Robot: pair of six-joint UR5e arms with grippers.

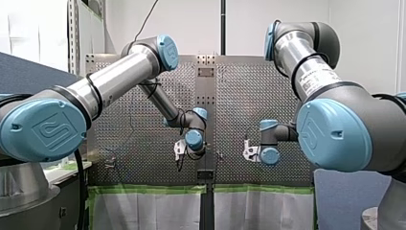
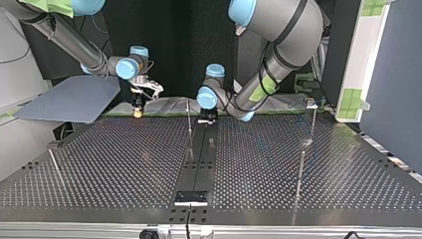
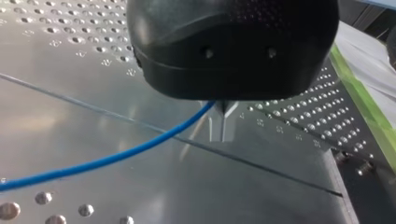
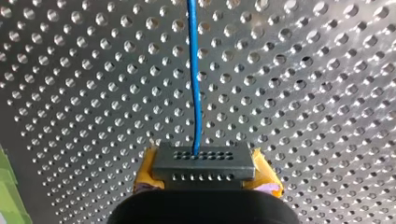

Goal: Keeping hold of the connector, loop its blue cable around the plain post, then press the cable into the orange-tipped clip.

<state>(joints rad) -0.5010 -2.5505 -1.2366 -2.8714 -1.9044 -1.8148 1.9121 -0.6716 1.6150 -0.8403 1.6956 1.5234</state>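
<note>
My right end effector [image 4: 205, 179] clamps the connector [image 4: 204, 161] low over the tabletop [image 4: 303, 93], while my left end effector [image 3: 223, 130] is narrowed on the blue cable [image 3: 116, 158], seemingly to keep it taut for looping.

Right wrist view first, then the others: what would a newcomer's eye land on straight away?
In the right wrist view, the blue cable stands out, running from the dark connector clamped between the yellow pads of my right claw and away over the perforated table. In the left wrist view the same cable sweeps across the table up to my left claw.
</note>
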